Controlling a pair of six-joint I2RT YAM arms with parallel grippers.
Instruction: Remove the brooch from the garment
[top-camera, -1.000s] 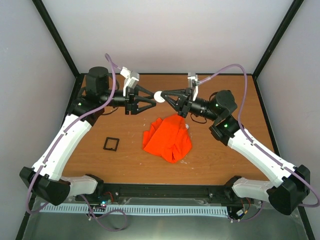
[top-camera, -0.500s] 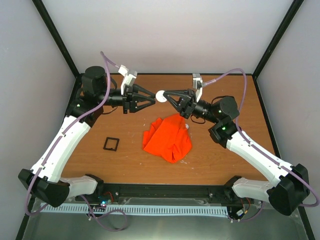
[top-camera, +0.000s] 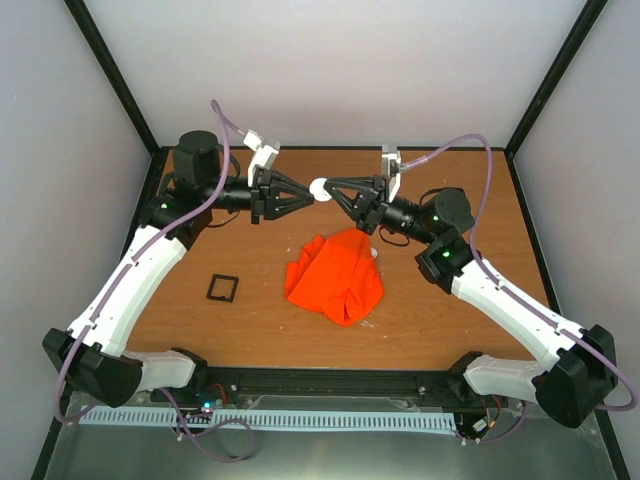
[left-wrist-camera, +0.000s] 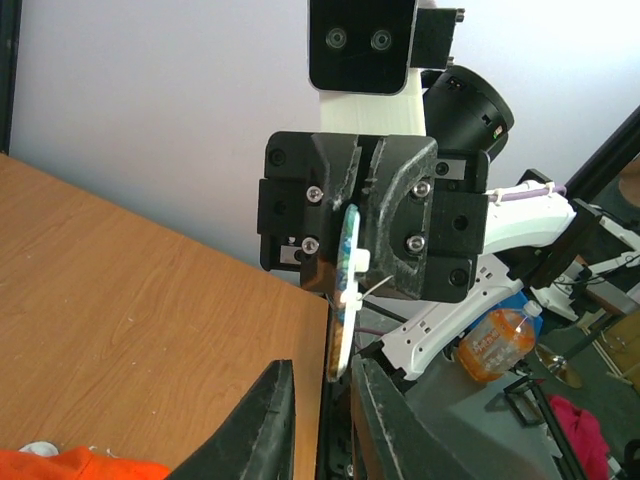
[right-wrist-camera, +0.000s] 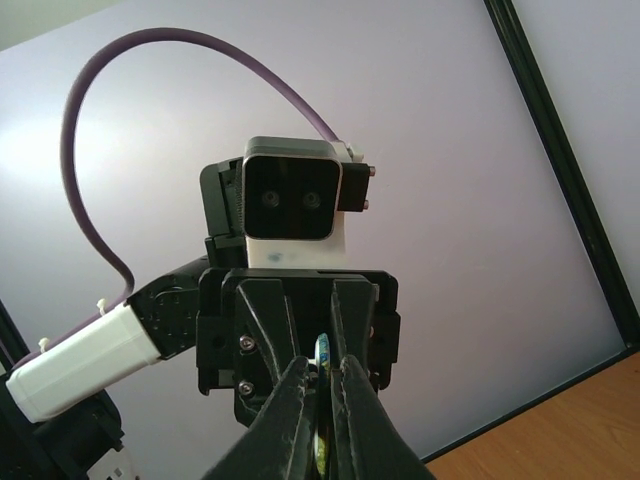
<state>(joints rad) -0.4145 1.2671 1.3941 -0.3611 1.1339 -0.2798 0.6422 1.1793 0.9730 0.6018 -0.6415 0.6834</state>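
While both arms reach in over the far middle of the table (top-camera: 470, 300), I see my right gripper (right-wrist-camera: 322, 365) pinching the brooch (left-wrist-camera: 346, 270), a small pale disc held up off the wood. My left gripper (left-wrist-camera: 322, 365) faces it tip to tip, jaws narrowly parted, with the disc's edge between them and a gap on either side. The garment (top-camera: 335, 280) lies crumpled on the table nearer to me, apart from the brooch, and a small black frame (top-camera: 222, 288) lies to its left.

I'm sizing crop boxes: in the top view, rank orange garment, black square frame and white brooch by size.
garment
frame
brooch, slightly smaller; it is raised nearer the camera, so these two are unsure.
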